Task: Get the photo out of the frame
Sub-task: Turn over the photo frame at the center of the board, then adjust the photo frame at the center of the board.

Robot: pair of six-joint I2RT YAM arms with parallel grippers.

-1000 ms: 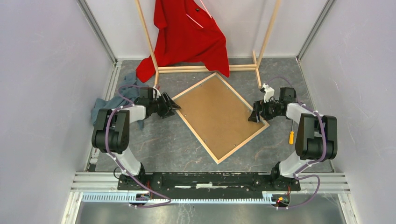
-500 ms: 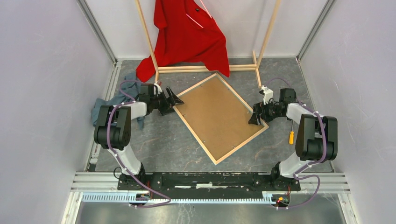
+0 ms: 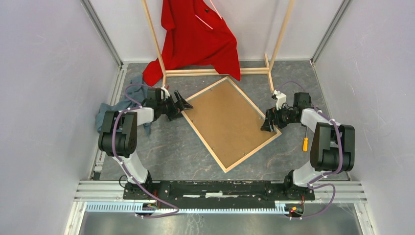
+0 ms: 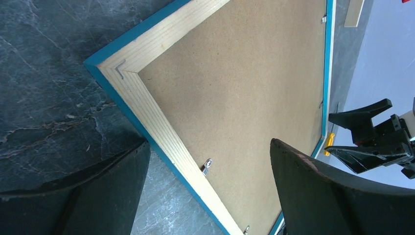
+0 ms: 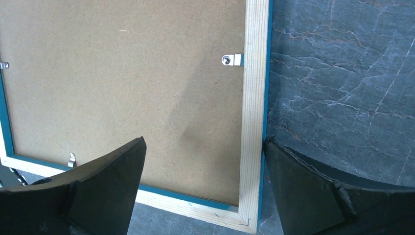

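Observation:
The frame [image 3: 203,141] lies face down and turned diagonally on the dark table, its pale wood back and blue outer edge showing. A plain brown backing board [image 3: 227,120] fills it, held by small metal clips [image 5: 231,59]. The photo is hidden under the board. My left gripper [image 3: 183,105] is open at the frame's left corner, straddling the wood edge [image 4: 161,127] and a clip. My right gripper [image 3: 266,125] is open at the right corner, one finger over the board and the other [image 5: 303,191] just outside the frame's edge [image 5: 254,122]. Neither holds anything.
A wooden clothes rack [image 3: 215,72] with a red shirt [image 3: 198,34] stands just behind the frame's far corner. A blue-grey cloth [image 3: 110,110] lies by the left arm. A yellow-handled tool [image 3: 305,143] lies near the right arm. Walls close in on both sides.
My left gripper has opened wide and shifted slightly toward the far side. The frame has slid a little to the left. The right gripper has barely moved.

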